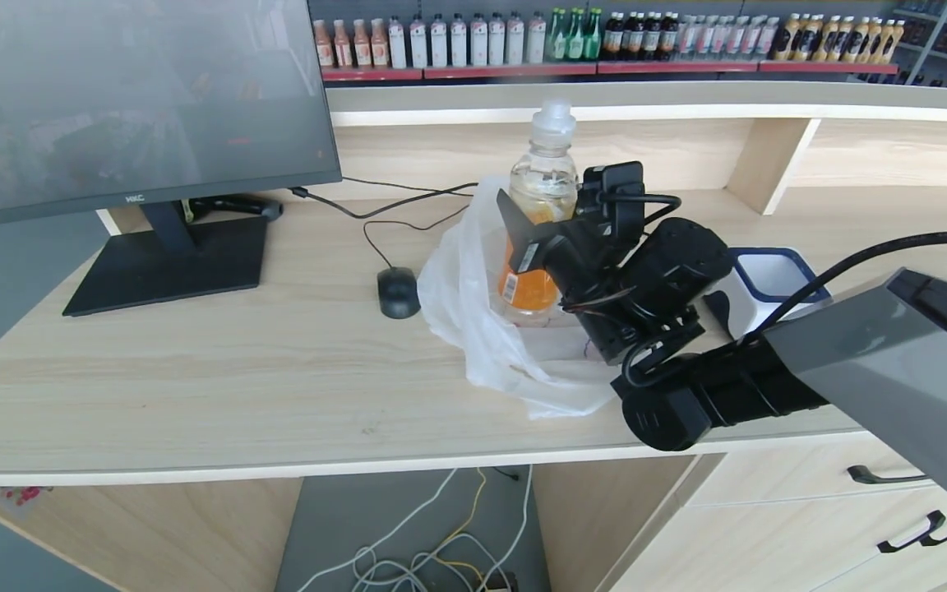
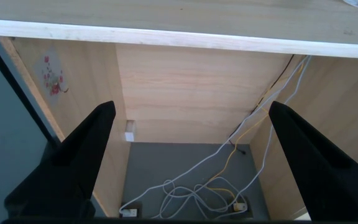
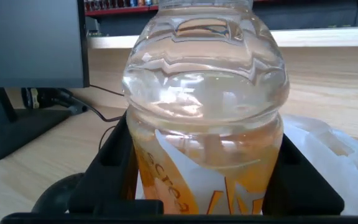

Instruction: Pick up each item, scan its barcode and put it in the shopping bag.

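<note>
A clear bottle (image 1: 541, 214) with an orange label and white cap is held upright above the white plastic shopping bag (image 1: 490, 329) on the counter. My right gripper (image 1: 541, 238) is shut on the bottle's body, one black finger showing in front of the label. Up close, the bottle (image 3: 207, 118) sits between the black fingers (image 3: 114, 168) on either side, with the bag (image 3: 334, 162) behind it. My left gripper (image 2: 191, 168) hangs open above and just out from the counter's front edge, nothing between its fingers.
A monitor (image 1: 128, 99) on a black stand is at the counter's back left, with a black mouse (image 1: 398, 292) beside the bag. A white, blue-rimmed bin (image 1: 773, 288) stands right of my arm. Cables (image 2: 210, 186) lie under the counter. Drawers (image 1: 852, 493) are lower right.
</note>
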Available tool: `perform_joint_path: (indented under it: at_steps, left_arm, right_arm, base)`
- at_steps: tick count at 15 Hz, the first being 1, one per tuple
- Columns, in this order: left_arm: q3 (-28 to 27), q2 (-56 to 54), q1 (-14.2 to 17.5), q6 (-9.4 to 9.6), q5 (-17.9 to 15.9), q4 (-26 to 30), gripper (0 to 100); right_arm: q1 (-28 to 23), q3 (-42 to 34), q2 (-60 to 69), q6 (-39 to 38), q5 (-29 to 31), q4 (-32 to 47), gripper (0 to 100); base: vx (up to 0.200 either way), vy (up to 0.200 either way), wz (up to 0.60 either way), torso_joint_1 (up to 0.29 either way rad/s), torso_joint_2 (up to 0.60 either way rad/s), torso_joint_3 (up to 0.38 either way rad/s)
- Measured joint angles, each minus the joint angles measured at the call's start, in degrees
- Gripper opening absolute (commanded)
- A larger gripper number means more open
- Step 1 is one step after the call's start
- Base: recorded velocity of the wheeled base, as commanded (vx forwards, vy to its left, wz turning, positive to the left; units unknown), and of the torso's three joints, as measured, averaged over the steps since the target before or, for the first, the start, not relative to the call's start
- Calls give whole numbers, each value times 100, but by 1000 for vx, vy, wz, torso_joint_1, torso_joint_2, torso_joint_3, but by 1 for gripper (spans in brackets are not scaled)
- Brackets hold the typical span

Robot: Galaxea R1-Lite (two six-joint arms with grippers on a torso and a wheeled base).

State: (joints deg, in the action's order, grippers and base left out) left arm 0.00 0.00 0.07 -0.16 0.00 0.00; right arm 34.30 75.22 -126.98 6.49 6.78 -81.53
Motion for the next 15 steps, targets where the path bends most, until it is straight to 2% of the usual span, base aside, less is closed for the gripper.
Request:
perform_joint_path:
  at_steps: [14,15]
  left_arm:
    - [0,0,0,0,0,0,100]
    - [0,0,0,0,0,0,100]
  right_arm:
    - [4,-2,-194,-79,20,-11,0]
    - [4,-22,-194,-85,22,-20,100]
  base:
    - [0,0,0,0,0,0]
    - [0,0,0,0,0,0]
